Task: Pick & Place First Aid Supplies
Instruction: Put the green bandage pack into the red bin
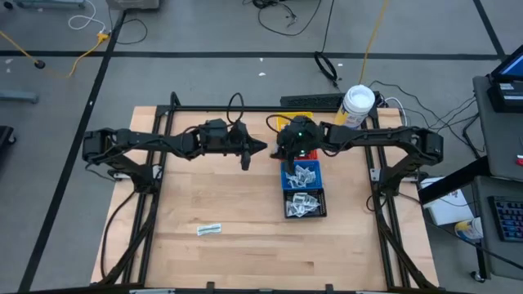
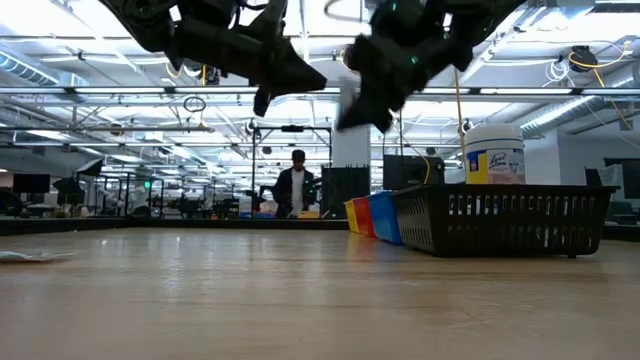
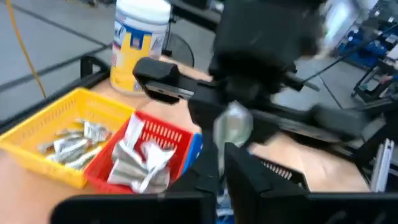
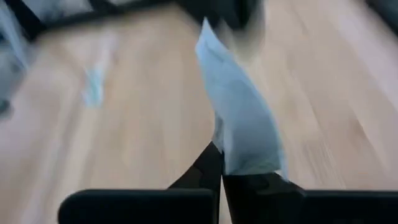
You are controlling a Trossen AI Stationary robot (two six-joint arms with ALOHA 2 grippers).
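My right gripper [image 1: 296, 152] hangs high over the row of bins, above the red bin [image 3: 163, 134], and is shut on a white packet [image 4: 239, 118]. The left wrist view shows that packet [image 3: 233, 126] as a silvery flat piece under the right gripper. My left gripper [image 1: 248, 155] hovers just left of the bins, shut and empty [image 3: 222, 163]. One pale green wrapper [image 1: 209, 229] lies flat on the table near its near left part. More packets lie in the yellow bin [image 3: 46, 127], the red bin, the blue bin [image 1: 303, 173] and the black bin [image 1: 305, 203]. My right gripper pinches the white packet between its two fingers at one end [image 4: 244, 163]. The rest of the packet sticks out past the fingertips [image 4: 211, 165]. It is lifted clear, high above the table.
The bins stand in a row from far to near: yellow, red, blue, black [image 2: 500, 215]. A big white jar with a yellow label [image 1: 358, 104] stands at the far right. Bare wood lies left of the bins and toward the near edge. A person [image 2: 296, 188] stands in the room behind.
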